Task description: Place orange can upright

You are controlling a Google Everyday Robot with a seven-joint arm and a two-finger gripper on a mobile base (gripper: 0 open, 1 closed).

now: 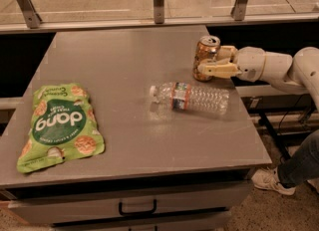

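Gripper (211,60) opening around orange can (204,56); the can is near upright at 2 o'clock on the table (114,65), by the right edge. Risks: a tilted release topples it; falling toward 7 o'clock it hits the water bottle (192,98), toward 3 o'clock it goes off the edge.

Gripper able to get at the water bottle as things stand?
Almost: the gripper is letting go of the orange can, so it is nearly free. The water bottle lies on its side close by with nothing between them, so likely yes once it lets go.
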